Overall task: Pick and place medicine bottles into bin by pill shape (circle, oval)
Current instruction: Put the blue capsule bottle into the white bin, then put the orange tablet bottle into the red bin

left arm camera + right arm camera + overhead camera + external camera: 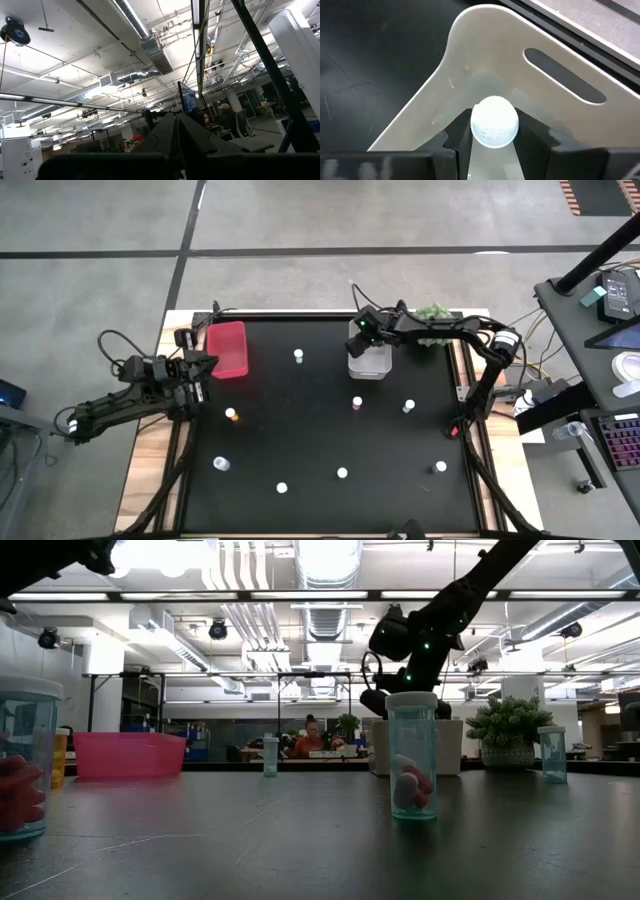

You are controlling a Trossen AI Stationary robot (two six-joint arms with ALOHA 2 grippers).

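My right gripper [364, 330] hangs over the back corner of the white bin [372, 366] and is shut on a medicine bottle [494, 122]. In the right wrist view its white cap shows between the dark fingers [536, 145], above the bin's pale floor [485, 55]. Several more white-capped bottles stand across the black table, among them an orange one [231, 415], one near the back [298, 357] and one with pink pills [412, 755] close to the low camera. The red bin [228, 348] sits at the back left. My left gripper [205, 366] waits shut beside it, pointing upward.
A green spiky plant [433, 312] stands at the back right, to the right of the white bin. Cables and arm mounts line both table sides. A desk with clutter [610, 380] lies off the right edge. A person sits far off [310, 738] in the room.
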